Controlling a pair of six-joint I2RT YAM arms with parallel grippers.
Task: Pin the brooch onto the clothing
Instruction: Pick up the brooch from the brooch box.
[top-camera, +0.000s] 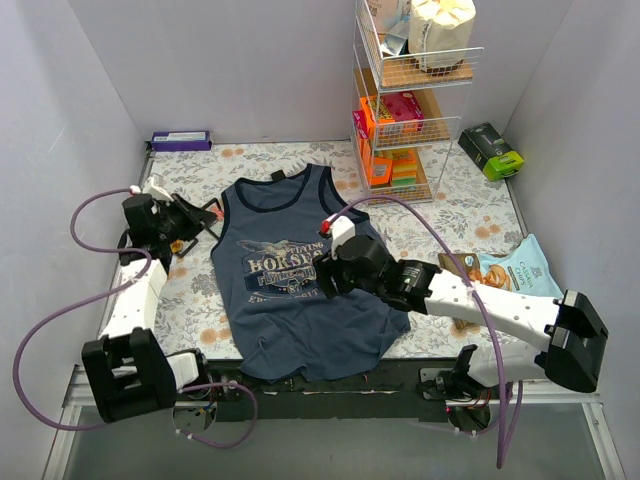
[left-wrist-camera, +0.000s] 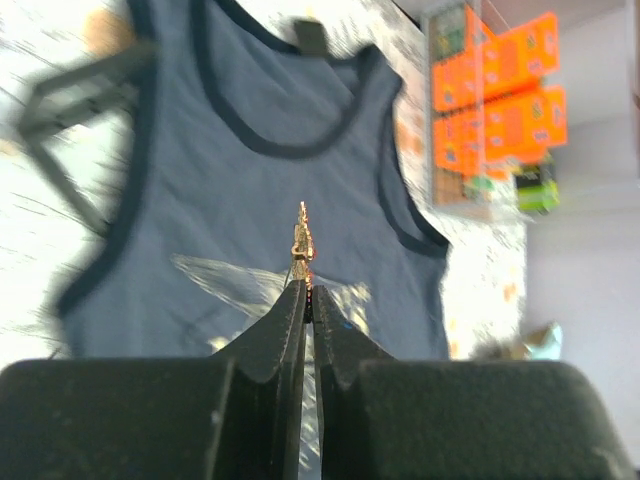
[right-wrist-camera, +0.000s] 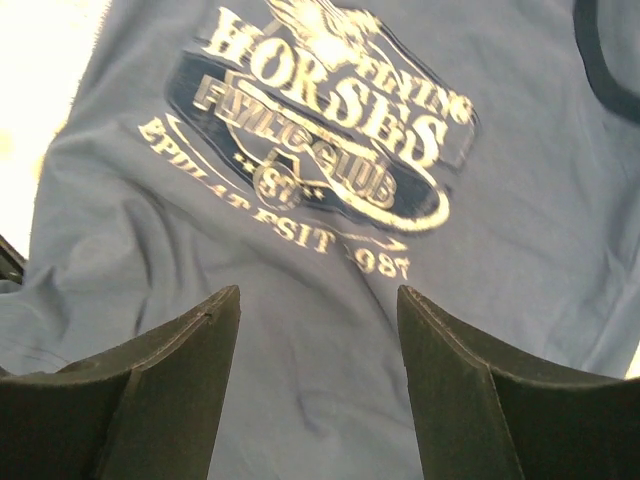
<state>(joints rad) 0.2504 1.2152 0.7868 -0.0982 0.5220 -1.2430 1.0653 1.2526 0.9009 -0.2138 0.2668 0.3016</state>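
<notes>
The clothing (top-camera: 300, 290) is a navy tank top with a pale "HORSES" print, lying flat on the floral table cover. My left gripper (top-camera: 207, 217) hovers just left of the top's left armhole. In the left wrist view the left gripper (left-wrist-camera: 308, 288) is shut on the brooch (left-wrist-camera: 302, 238), a small gold piece with red specks that sticks out past the fingertips toward the clothing (left-wrist-camera: 250, 180). My right gripper (top-camera: 325, 272) hangs over the chest print. In the right wrist view it (right-wrist-camera: 318, 300) stands open above the clothing (right-wrist-camera: 520, 200), with nothing between its fingers.
A wire shelf rack (top-camera: 410, 100) with orange boxes stands at the back right, and its boxes (left-wrist-camera: 500, 90) show in the left wrist view. A purple box (top-camera: 181, 140) lies at the back left, a green box (top-camera: 492, 150) at the far right, a snack bag (top-camera: 515, 270) beside the right arm.
</notes>
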